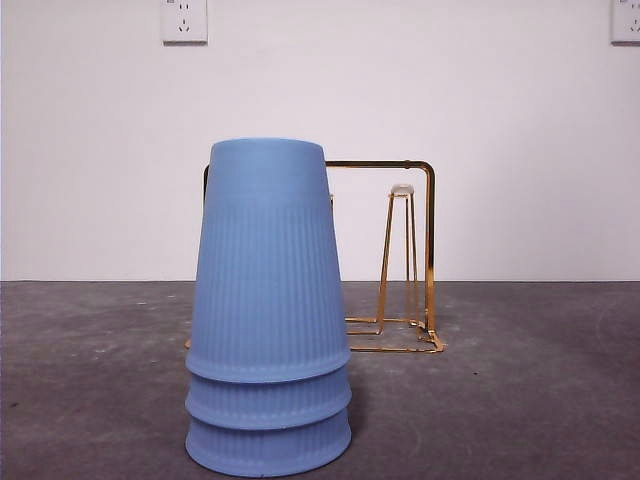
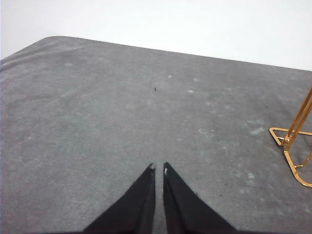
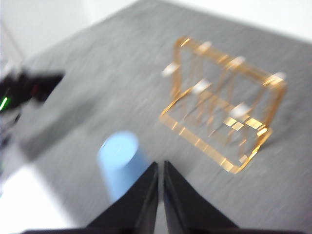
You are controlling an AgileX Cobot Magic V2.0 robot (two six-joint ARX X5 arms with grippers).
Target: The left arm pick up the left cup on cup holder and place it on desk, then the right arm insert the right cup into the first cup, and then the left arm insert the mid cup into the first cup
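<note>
Three ribbed blue cups (image 1: 268, 310) nest upside down on the matt grey surface (image 1: 520, 400), before the gold wire holder (image 1: 420, 260); both grippers' jaws are closed, empty.

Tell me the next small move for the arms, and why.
Probably none beyond keeping both arms parked clear. Three blue cups already stand nested upside down on the desk, and the cup holder shows bare pegs. The left gripper and right gripper are shut and hold nothing, so the task looks done.
</note>
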